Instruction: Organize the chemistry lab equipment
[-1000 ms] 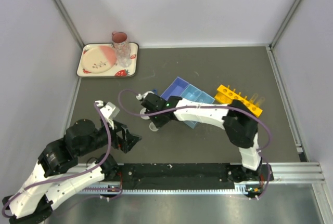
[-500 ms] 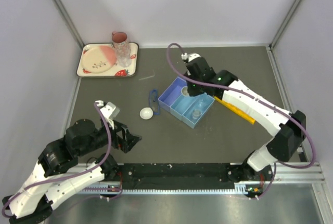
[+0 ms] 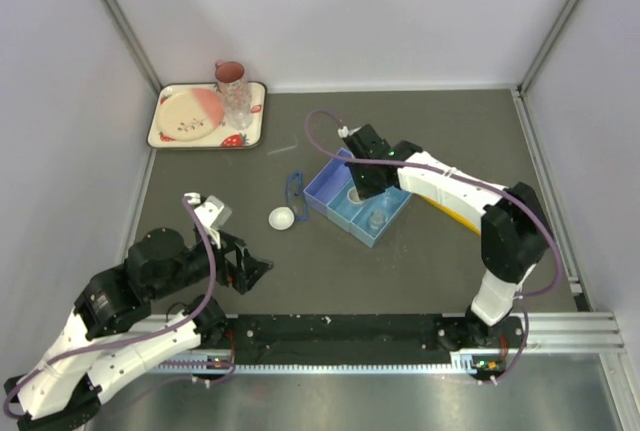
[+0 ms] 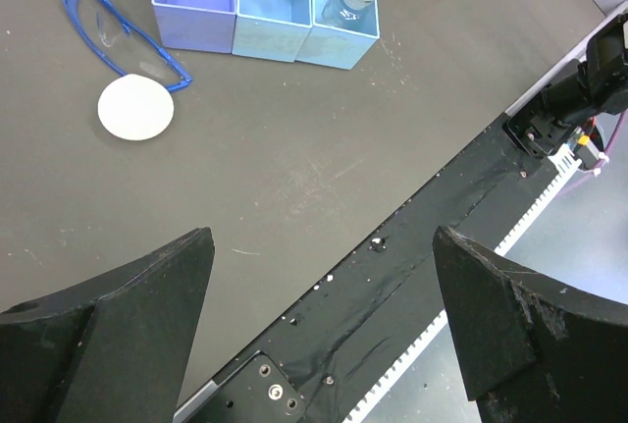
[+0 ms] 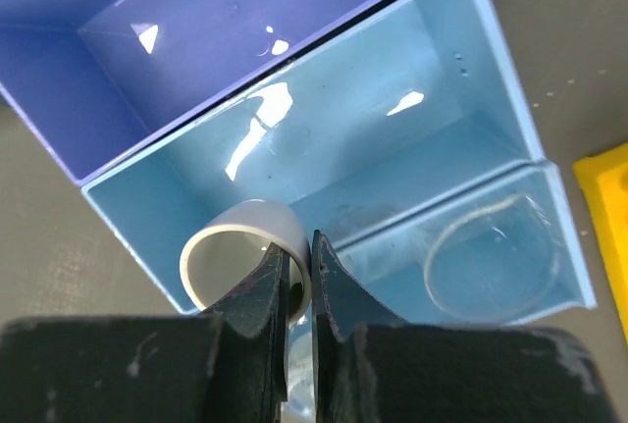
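Note:
My right gripper (image 5: 302,266) is shut on the rim of a small white dish (image 5: 245,217), held tilted over the middle compartment of the blue divided tray (image 5: 442,70). In the compartment beside it stands the clear beaker (image 5: 491,261). From above, the right gripper (image 3: 360,179) hangs over the tray (image 3: 330,176), with the beaker (image 3: 377,218) near its front. A second white dish (image 3: 282,218) and the blue-rimmed goggles (image 3: 295,189) lie on the table left of the tray. My left gripper (image 3: 255,271) is open and empty near the front edge. The arm partly hides the yellow rack (image 3: 455,213).
A thin glass rod (image 3: 283,148) lies behind the goggles. A strawberry-patterned tray (image 3: 255,123) with a plate, a pink mug (image 3: 231,75) and a tumbler stands at the back left corner. A black rail (image 4: 392,266) runs along the table's near edge.
My right gripper went from the table left of the tray to the tray's far side, then came nearer over the middle compartment with the dish. The left arm stayed still.

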`<action>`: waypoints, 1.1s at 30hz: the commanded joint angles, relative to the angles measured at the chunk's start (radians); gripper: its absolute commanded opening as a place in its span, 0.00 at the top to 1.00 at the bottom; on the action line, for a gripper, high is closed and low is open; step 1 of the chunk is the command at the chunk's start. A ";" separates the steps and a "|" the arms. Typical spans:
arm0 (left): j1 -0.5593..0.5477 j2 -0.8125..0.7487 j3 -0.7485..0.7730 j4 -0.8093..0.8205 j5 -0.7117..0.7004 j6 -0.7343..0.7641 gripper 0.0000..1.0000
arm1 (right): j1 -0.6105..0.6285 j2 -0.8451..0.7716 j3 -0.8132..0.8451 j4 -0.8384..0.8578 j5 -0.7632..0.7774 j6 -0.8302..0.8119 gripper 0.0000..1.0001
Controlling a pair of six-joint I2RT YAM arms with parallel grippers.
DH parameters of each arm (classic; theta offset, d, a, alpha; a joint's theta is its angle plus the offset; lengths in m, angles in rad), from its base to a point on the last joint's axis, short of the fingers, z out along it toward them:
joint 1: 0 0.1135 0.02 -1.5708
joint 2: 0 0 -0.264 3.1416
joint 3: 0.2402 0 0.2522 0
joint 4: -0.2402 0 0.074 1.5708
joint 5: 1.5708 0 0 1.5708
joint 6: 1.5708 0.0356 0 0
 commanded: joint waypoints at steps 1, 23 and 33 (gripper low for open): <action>0.004 -0.013 0.008 0.038 -0.001 0.008 0.01 | -0.010 0.067 0.023 0.079 -0.045 -0.026 1.00; 0.003 -0.025 0.005 0.025 -0.015 0.008 0.01 | 0.074 0.217 0.006 0.151 -0.077 -0.032 1.00; 0.004 -0.024 0.005 0.022 -0.015 0.010 0.01 | 0.079 0.205 0.000 0.147 -0.042 -0.029 0.62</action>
